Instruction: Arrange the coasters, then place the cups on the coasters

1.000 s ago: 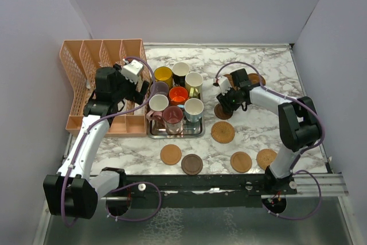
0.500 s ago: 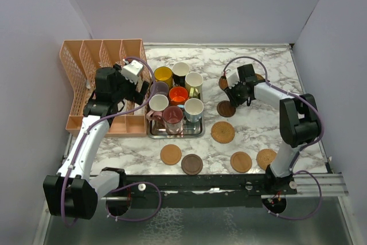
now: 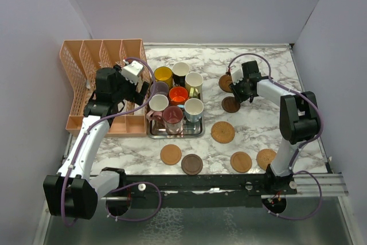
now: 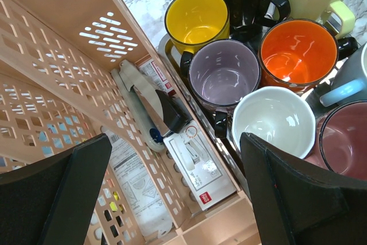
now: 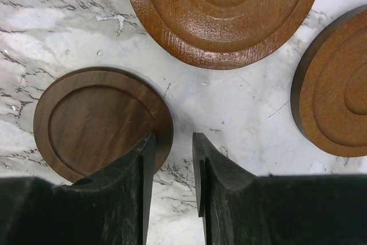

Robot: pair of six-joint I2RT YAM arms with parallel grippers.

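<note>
Coaster-sorting stage here, I'd say; the cups (image 4: 223, 78) aren't in play yet, all bunched on the steel tray (image 3: 175, 134) mid-table. The right pincer (image 5: 172, 139) hangs low over the far right of the table, jaws pulled narrow, with only bare marble showing in the gap, so it's holding nothing. Its left finger overlaps the rim of a dark coaster (image 5: 94, 121) lying flat. A big reddish-brown coaster (image 5: 223, 15) sits just beyond it and another one (image 5: 338, 90) off to the right. Five more coasters (image 3: 222, 132) are scattered toward the near edge.

The left pincer (image 4: 172, 199) is spread wide and empty, hovering where the peach rack (image 3: 86, 61) meets the tray.

My guess for the next move: shift onto a disc's rim and pinch it, which is fiddly since they're thin and flat.

The tabletop (image 3: 258, 124) is white marble-look with grey veins and looks slick. Plain pale lilac walls (image 3: 200, 4) box it in.
</note>
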